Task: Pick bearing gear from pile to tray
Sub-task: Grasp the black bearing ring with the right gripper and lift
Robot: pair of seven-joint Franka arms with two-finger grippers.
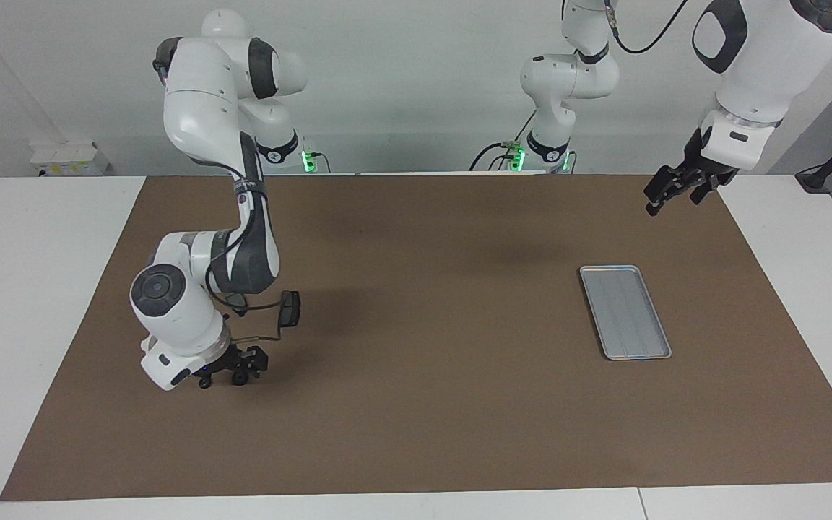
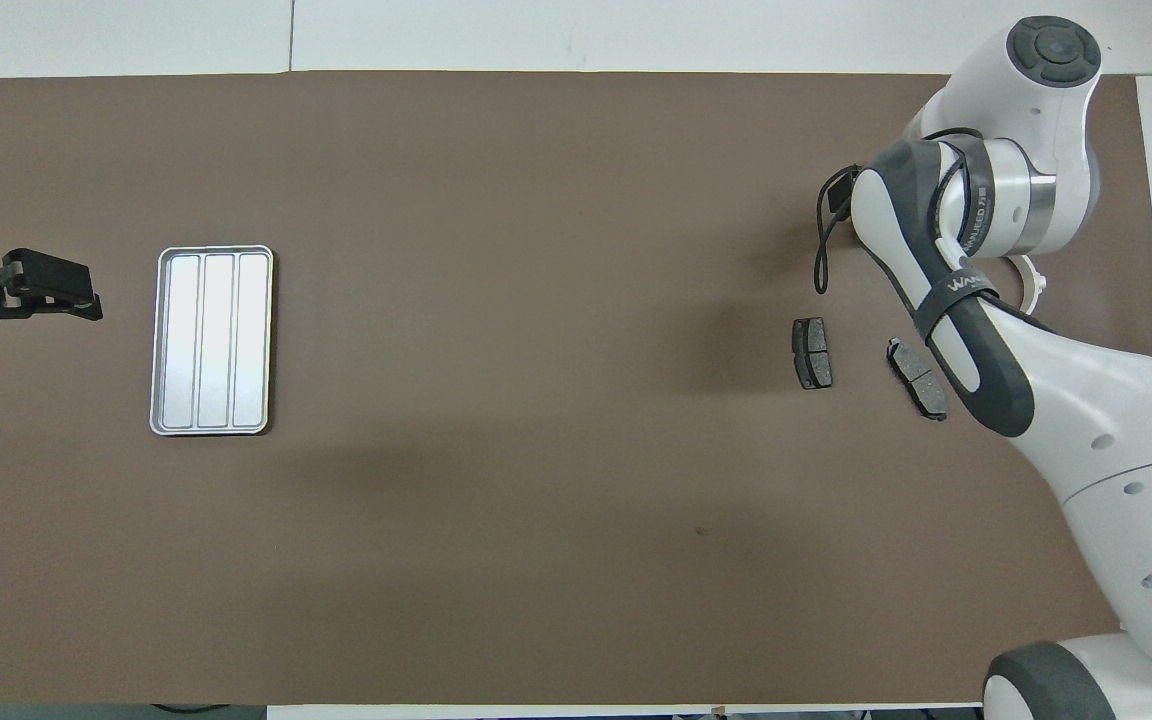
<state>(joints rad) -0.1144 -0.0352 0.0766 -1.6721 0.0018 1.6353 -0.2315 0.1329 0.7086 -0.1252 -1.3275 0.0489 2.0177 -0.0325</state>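
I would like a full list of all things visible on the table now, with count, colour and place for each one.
tray: one, silver-grey, nothing in it, on the mat toward the left arm's end.
brake pads: two, dark grey, flat on the mat toward the right arm's end, side by side but apart.
half-ring bracket: one, white, mostly hidden under the right arm in the overhead view.
small round pieces: two, black, on the mat at the right gripper's tips, farther from the robots than the pads.
mat: one, brown, covers the white table.
left gripper: open, waits in the air beside the tray's end.
right gripper: open, low over the round pieces.
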